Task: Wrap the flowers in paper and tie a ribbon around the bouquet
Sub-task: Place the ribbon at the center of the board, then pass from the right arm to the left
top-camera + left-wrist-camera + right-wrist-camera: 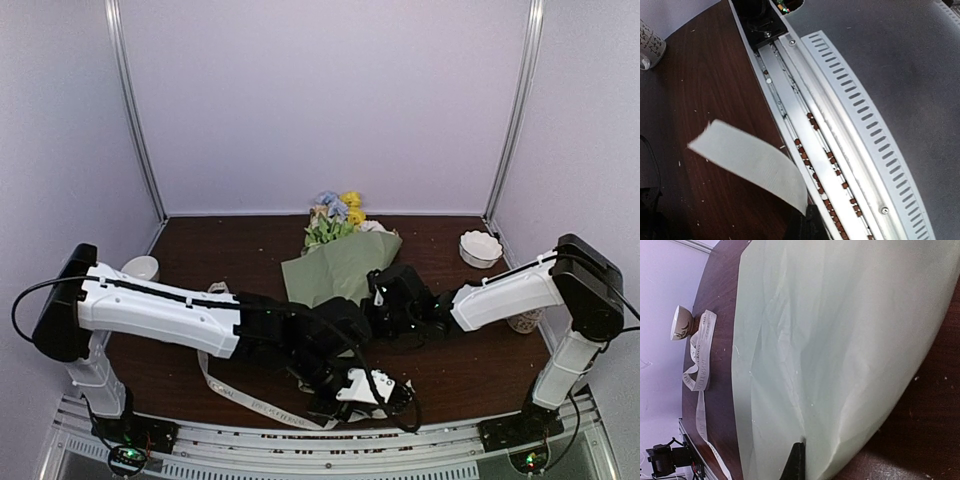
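The bouquet lies mid-table, its sage green paper (340, 268) rolled into a cone around the flowers (335, 215), whose pink, blue and yellow blooms point to the back wall. My right gripper (380, 292) rests on the cone's near right side. In the right wrist view its dark tips (797, 460) are shut on a fold of the paper (840, 340). The cream ribbon (250, 400) trails along the table's near edge. My left gripper (400, 393) is raised above the table at the front edge and shut on one ribbon end (750, 162), which arches up from the tips (807, 222).
A white scalloped bowl (480, 247) stands at the back right. One small cup (140, 268) stands at the left and a patterned cup (522, 322) sits by the right arm. The slotted metal rail (850, 115) runs along the near table edge beside my left gripper.
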`<state>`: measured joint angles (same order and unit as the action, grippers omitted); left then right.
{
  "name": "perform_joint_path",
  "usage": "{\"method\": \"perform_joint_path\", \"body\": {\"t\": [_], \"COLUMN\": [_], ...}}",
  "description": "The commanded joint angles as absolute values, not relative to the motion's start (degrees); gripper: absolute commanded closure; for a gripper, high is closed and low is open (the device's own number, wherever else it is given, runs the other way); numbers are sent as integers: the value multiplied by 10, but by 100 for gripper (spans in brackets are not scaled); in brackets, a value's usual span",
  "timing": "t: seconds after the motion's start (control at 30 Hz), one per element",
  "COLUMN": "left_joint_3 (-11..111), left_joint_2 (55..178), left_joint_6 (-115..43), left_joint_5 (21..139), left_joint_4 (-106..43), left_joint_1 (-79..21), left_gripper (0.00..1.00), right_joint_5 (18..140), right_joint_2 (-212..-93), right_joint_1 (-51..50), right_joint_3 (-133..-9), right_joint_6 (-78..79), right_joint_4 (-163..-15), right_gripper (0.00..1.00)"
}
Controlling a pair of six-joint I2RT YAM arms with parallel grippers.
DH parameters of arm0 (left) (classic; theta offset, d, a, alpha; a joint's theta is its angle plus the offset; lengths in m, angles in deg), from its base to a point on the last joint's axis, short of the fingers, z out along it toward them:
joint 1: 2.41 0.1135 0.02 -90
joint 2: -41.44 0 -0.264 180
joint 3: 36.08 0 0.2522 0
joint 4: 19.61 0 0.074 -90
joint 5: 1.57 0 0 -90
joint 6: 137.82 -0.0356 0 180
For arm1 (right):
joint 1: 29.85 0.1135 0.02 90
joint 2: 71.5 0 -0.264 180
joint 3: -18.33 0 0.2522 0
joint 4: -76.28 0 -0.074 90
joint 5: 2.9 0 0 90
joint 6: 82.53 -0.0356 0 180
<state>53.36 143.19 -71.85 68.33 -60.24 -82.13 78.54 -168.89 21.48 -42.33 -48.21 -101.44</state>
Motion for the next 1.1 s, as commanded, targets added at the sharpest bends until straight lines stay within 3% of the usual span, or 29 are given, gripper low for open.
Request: {"method": "perform_joint_path", "body": {"t": [0.0, 0.27, 0.3, 0.47, 0.57, 0.67, 0.8, 1.07], "left_joint_3": [577, 598, 600, 606, 578, 555, 514, 402], "left_joint_2": [1462, 1490, 1495, 1492, 1453, 1414, 1352, 1254], "left_joint_6": [-780, -792, -792, -765, -769, -746, -658, -378], "left_joint_5": [749, 905, 910, 911, 863, 849, 796, 769], "left_joint_4": [-578, -500, -497, -505, -483, -464, -431, -401], "left_joint_1": [-824, -822, -821, -816, -816, -813, -774, -587], "left_gripper": [100, 100, 95, 31, 11, 4, 2, 2], "right_joint_5": [772, 770, 771, 767, 766, 767, 769, 769], "right_joint_2": [-1665, -1650, -1647, -1640, -1643, -1642, -1645, -1645], "right_joint_1": [209, 207, 206, 203, 204, 203, 202, 201], "right_joint_3": [-446, -464, -467, -461, -460, -459, -456, -448], "right_joint_6": [-465, -445, -441, -442, -442, -443, -443, -447], "right_joint_4": [-986, -950, -942, -943, -943, -946, -951, -960], "right_gripper": [100, 100, 100, 100, 100, 100, 100, 100]}}
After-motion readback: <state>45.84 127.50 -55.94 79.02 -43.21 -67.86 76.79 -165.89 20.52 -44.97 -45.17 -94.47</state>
